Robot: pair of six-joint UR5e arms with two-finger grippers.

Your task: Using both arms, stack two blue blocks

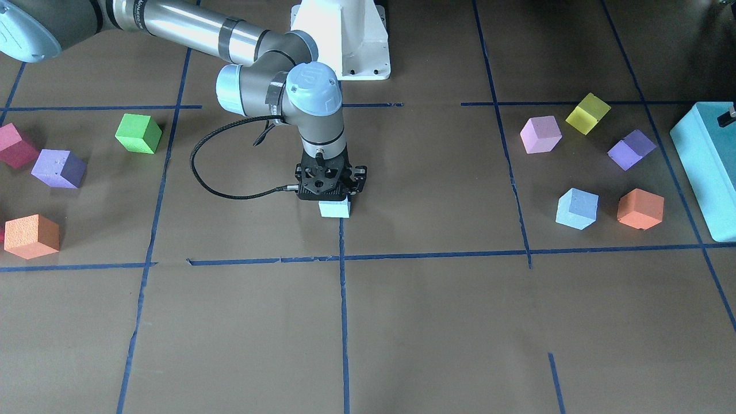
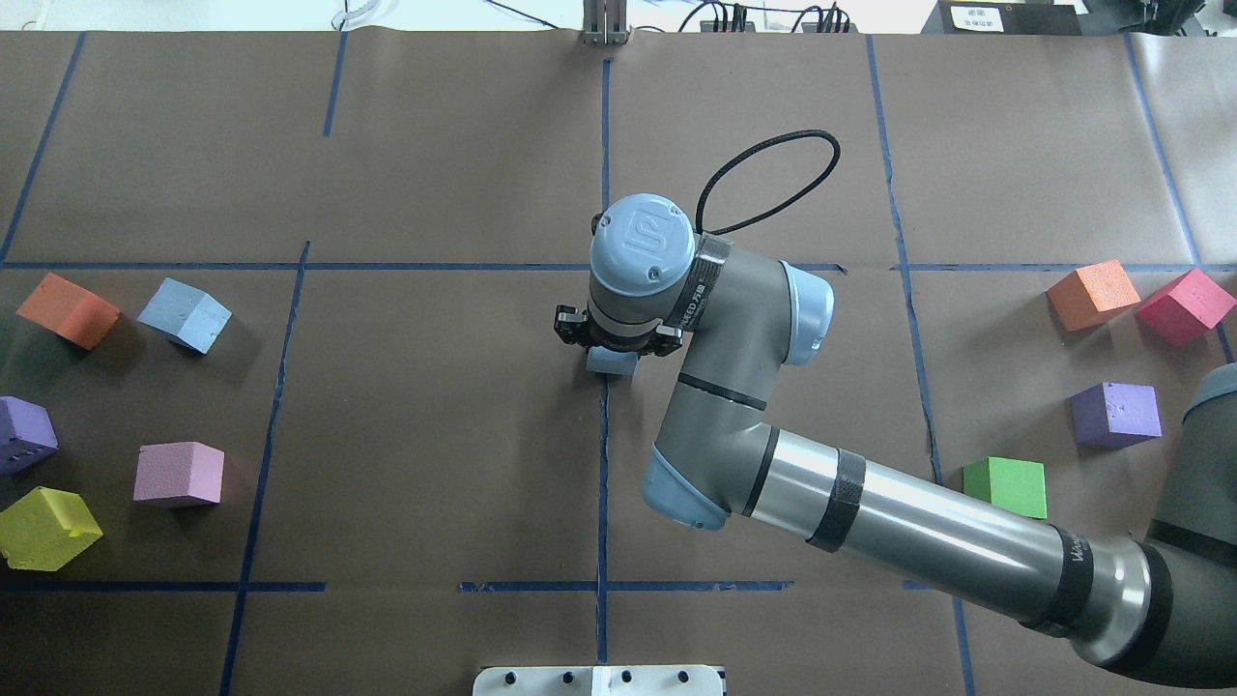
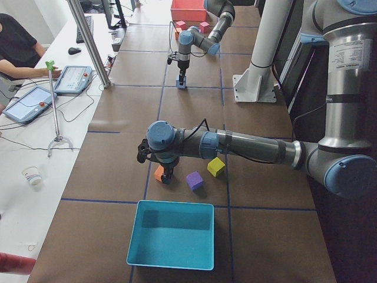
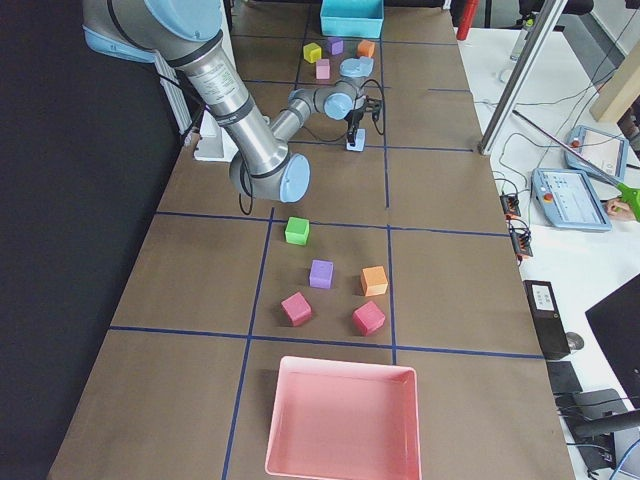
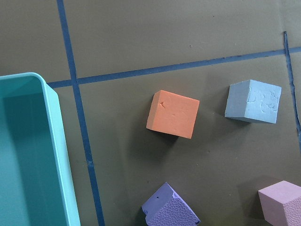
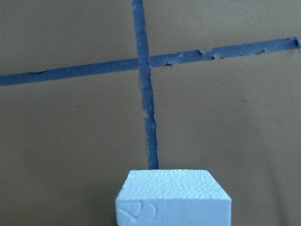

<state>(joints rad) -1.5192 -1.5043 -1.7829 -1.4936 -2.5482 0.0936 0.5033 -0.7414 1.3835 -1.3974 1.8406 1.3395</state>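
My right arm, jaws gripping a blue block at the middle of the surface, other blue block at 9 o'clock from overhead, left jaws open and empty.

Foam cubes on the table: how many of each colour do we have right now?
Pale blue foam cubes: 2
Orange foam cubes: 2
Purple foam cubes: 2
Crimson foam cubes: 2
Green foam cube: 1
Yellow foam cube: 1
Pale pink foam cube: 1
Total: 11 cubes
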